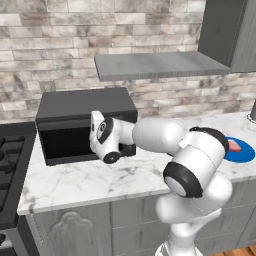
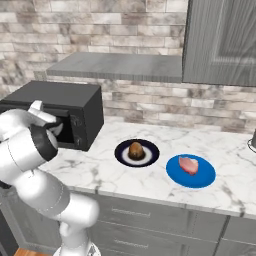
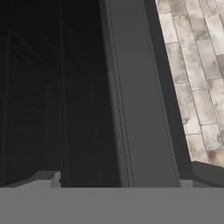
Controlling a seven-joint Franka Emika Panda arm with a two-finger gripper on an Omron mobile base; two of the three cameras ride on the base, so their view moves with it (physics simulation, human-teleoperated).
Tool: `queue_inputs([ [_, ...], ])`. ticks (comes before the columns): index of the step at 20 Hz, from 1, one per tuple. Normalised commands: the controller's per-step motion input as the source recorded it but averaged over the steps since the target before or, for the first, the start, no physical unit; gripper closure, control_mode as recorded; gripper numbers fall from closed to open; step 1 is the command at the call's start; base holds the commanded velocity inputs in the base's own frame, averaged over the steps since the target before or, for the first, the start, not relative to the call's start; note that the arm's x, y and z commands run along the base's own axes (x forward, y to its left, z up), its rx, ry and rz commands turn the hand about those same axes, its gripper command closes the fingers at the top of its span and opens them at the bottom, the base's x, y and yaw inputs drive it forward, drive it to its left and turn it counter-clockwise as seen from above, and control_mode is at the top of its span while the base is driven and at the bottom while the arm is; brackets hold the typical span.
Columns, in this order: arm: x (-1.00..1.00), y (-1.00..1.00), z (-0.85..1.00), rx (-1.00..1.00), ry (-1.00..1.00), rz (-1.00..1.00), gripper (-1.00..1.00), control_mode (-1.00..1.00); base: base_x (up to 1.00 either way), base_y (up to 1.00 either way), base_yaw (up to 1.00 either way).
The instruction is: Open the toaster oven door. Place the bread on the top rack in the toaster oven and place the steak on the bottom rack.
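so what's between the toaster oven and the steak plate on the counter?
In the right base view, the bread on its dark plate sits between the toaster oven and the blue plate holding the steak; otherwise bare marble.

- No writing, label, brand, number or sign can be read in any of the views.
- The toaster oven (image 2: 55,112) has a control strip on its right side, but whether it bears any marks cannot be told.
- The two plates on the worktop (image 2: 165,187), the brick wall behind, and the cabinet fronts are plain.
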Motion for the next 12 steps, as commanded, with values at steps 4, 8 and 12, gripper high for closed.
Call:
queue_inputs([
  [4,0.0,0.21,-0.09,-0.02,-0.05,0.03,1.0,-1.0,0.0,0.0,0.0],
  [8,0.0,0.29,0.0,-0.02,0.0,0.0,1.0,-1.0,0.0,0.0,0.0],
  [12,0.0,0.2,0.0,-0.01,0.0,0.0,1.0,-1.0,0.0,0.0,0.0],
])
